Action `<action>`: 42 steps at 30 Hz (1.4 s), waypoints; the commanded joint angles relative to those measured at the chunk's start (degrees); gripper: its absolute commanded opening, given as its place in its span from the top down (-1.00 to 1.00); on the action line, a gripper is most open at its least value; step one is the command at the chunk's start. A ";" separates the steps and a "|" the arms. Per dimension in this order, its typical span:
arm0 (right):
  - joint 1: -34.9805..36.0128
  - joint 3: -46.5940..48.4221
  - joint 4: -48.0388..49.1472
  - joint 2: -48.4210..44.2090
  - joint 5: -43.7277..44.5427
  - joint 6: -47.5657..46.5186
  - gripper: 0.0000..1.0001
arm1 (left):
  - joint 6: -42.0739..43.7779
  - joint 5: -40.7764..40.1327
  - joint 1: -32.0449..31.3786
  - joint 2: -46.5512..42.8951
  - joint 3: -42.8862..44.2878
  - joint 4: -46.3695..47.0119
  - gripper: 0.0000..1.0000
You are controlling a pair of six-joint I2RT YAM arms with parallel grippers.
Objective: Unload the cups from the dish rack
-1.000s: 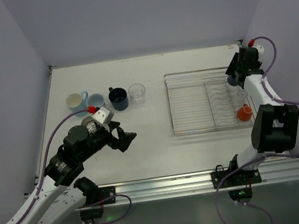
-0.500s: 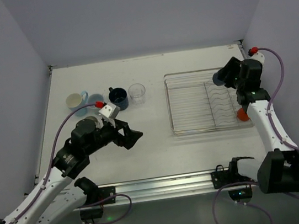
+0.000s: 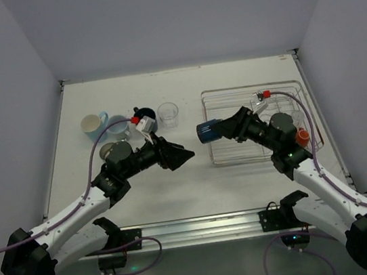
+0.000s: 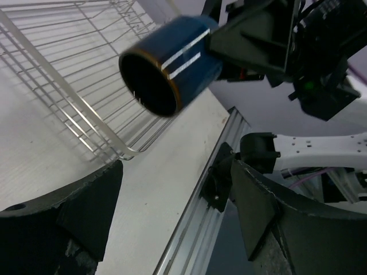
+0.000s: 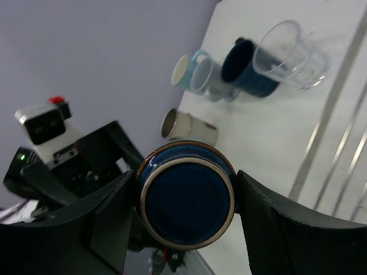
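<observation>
Over white table [image 3: 183,89], sideways navy cup [image 3: 208,131]

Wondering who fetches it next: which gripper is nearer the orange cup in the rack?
Right. The right gripper, holding a blue cup, is over the rack's left part, with the orange cup at the rack's right end. The left gripper is further left, outside the rack.

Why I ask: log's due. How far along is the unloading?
Done: five cups sit on the table beside the dish rack. In hand: the right gripper holds a navy cup toward the open left gripper. Left: at least an orange cup in the rack.
</observation>
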 commanded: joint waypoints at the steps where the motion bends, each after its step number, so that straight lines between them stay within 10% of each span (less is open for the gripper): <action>1: 4.31 -1.45 15.07 0.38 -4.64 7.07 0.46 | -7.40 3.60 -0.09 2.40 -0.40 16.18 -0.58; 17: 13.89 -4.44 35.38 15.85 -6.75 16.03 0.45 | -9.96 4.66 -1.14 5.66 -1.54 23.66 0.17; 21: 15.30 -4.97 37.67 17.61 -6.31 17.17 0.36 | -8.91 3.17 -1.14 4.61 -1.89 22.10 0.85; 22: 15.30 -5.40 37.93 17.53 -6.05 17.26 -0.02 | -7.26 1.43 -1.14 3.21 -1.54 20.60 1.00; 26: 15.21 -5.32 30.84 14.37 -2.90 13.85 -0.98 | 2.47 -8.93 -1.14 -0.05 4.77 0.52 1.00; 32: 15.21 -0.67 3.16 4.18 9.03 -1.34 -0.98 | 13.05 -28.01 -1.06 3.46 15.86 -36.93 1.00; 42: 15.12 2.77 -20.85 -12.35 22.51 -15.06 -0.98 | 21.23 -36.55 -0.71 20.93 24.73 -55.52 1.00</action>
